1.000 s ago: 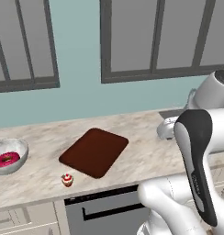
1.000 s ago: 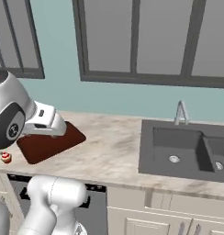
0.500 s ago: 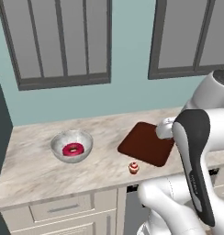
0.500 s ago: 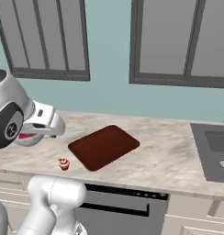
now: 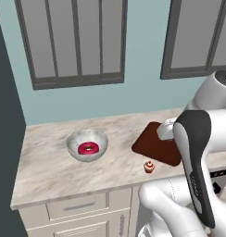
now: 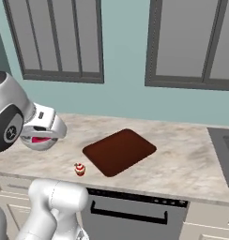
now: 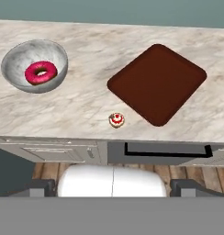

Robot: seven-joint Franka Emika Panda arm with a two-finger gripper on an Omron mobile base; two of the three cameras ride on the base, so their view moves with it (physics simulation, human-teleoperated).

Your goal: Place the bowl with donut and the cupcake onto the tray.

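We see that the whole picture has slid sideways since the earlier frames, so the base has driven along the counter (image 5: 50, 162) and the things themselves have not moved on it. A second ago the bowl (image 5: 87, 145) sat at the far left edge of the left base view; now it stands near the middle of that view, with the donut (image 5: 88, 148) lying inside it. In the right base view the sink, which filled the right side a second ago, is now down to a dark corner at the right edge, and the tray (image 6: 119, 151) has come to the centre. The tray lies flat on the counter to the right of the bowl, well apart from it. The cupcake (image 5: 149, 167) stands upright near the front edge of the counter, just to the left of the tray's near corner and not touching it. In the hand view the bowl (image 7: 35, 71), the cupcake (image 7: 116, 120) and the tray (image 7: 157, 84) all lie far below. Our gripper (image 7: 113, 188) hangs high above the counter with its jaws spread as wide as they go and nothing between them.
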